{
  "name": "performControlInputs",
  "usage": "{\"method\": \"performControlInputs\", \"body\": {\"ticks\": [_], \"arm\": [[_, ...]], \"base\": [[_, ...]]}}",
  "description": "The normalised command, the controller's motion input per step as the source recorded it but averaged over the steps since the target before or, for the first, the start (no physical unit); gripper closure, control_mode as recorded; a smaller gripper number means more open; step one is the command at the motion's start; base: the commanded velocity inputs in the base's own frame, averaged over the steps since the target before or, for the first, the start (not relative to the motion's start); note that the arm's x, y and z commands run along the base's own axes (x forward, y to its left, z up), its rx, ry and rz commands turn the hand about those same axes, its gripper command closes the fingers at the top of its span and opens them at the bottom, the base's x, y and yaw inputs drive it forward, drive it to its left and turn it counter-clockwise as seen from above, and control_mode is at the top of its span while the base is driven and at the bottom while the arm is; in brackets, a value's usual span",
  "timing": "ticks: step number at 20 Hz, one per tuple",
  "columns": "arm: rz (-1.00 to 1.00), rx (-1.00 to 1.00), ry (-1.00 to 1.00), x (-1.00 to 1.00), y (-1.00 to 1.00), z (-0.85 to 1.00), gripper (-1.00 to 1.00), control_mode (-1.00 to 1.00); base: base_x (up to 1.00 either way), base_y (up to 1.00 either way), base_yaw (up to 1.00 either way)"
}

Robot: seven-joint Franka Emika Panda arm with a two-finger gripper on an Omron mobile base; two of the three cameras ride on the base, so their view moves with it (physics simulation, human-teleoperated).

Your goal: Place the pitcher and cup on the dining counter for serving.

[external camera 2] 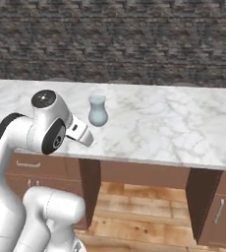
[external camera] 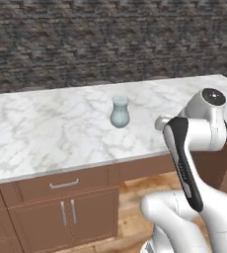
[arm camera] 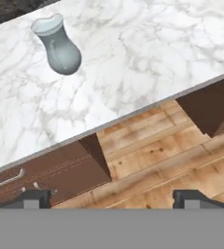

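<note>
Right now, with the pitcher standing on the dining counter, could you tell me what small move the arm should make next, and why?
Probably turn away to fetch the cup. The pitcher stands upright on the dining counter, apart from the arm, and the gripper hangs open and empty over the wooden floor short of the counter's edge. So that half of the task looks done.

No writing, label, brand or number can be read anywhere. The pitcher (external camera: 120, 112) is plain, and the dining counter (external camera: 46, 133) bears only grey veining
</note>
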Motion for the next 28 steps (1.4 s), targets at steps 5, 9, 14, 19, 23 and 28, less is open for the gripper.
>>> {"method": "performControlInputs", "body": {"ticks": [5,9,14,19,23,28], "arm": [[0.00,0.00,0.00,0.00,0.00,0.00,-1.00,1.00],[0.00,0.00,0.00,0.00,0.00,0.00,-1.00,1.00],[0.00,0.00,0.00,0.00,0.00,0.00,-1.00,1.00],[0.00,0.00,0.00,0.00,0.00,0.00,-1.00,1.00],[0.00,0.00,0.00,0.00,0.00,0.00,-1.00,1.00],[0.00,0.00,0.00,0.00,0.00,0.00,-1.00,1.00]], "base": [[-0.92,-0.15,-0.62],[-0.56,-0.27,-0.69],[-0.16,-0.32,-0.77],[0.00,-0.38,-0.83],[0.00,-0.32,-0.87],[0.00,-0.27,-0.88]]}}
